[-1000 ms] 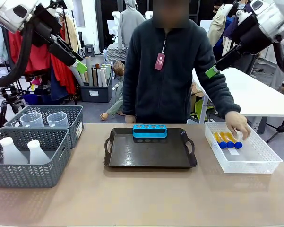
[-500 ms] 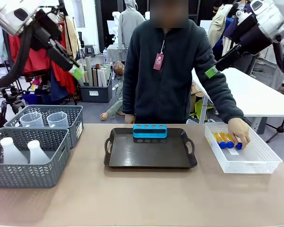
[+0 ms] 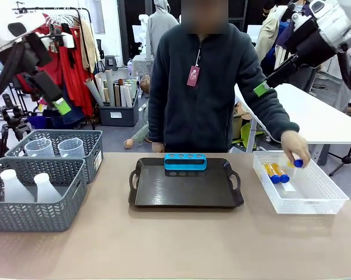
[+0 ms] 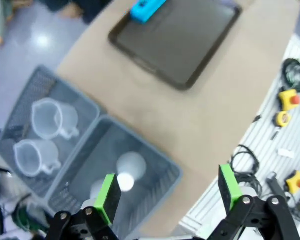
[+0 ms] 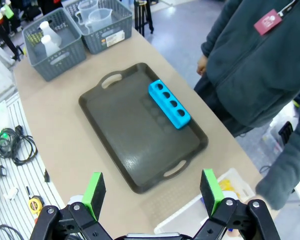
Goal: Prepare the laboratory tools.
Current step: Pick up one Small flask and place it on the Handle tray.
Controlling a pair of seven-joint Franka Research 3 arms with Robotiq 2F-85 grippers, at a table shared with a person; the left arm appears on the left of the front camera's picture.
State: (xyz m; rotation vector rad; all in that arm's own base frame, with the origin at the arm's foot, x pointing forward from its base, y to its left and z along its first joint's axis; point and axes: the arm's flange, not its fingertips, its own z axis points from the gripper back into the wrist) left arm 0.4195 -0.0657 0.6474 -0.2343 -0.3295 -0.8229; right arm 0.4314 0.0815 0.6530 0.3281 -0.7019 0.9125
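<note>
Now | your left gripper (image 4: 167, 192) has swung above the flasks (image 4: 128, 169), jaws spread, empty | your right gripper (image 5: 152, 192) spread too | person's hand (image 3: 292, 146) lifts a tube (image 3: 298, 163) below it | filling the rack (image 3: 185, 161) likely starts.

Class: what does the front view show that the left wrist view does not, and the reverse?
Front, not left wrist: the person's hand holding a blue-capped tube above the white basket. Left wrist, not front: yellow button boxes and cables beside the table. Both: black tray, blue rack, grey baskets, flasks, beakers.
</note>
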